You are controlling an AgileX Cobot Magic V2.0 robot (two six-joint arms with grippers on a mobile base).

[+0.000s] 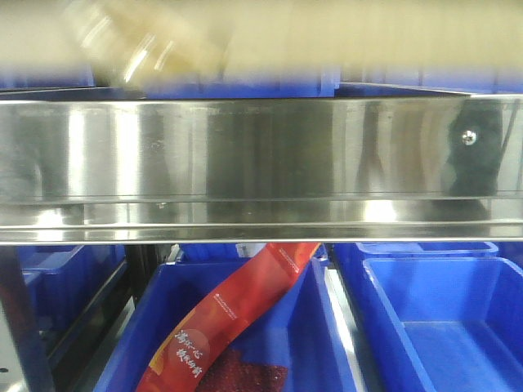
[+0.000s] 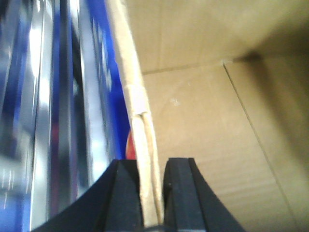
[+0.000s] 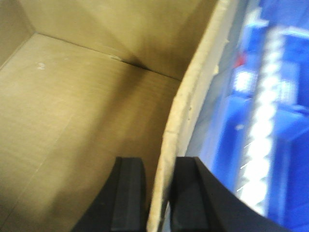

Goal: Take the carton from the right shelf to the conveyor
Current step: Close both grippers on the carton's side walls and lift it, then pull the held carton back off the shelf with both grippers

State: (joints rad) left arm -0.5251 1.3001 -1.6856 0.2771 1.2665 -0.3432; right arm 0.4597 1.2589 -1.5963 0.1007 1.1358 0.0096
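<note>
The carton (image 1: 327, 33) is a blurred tan band along the top of the front view, above the shelf's (image 1: 245, 155) shiny steel front rail with its one small screw (image 1: 468, 138). In the left wrist view my left gripper (image 2: 152, 169) is shut on the carton's (image 2: 203, 135) left wall, one finger inside and one outside. In the right wrist view my right gripper (image 3: 161, 166) is shut on the carton's (image 3: 72, 106) right wall in the same way. Both wrist views look down into the bare brown interior. The conveyor is out of view.
Below the rail stand blue plastic bins (image 1: 433, 318); the middle one holds a red printed packet (image 1: 237, 318). Blurred blue bins (image 3: 270, 121) and steel rails (image 2: 43, 121) lie just outside the carton walls in both wrist views.
</note>
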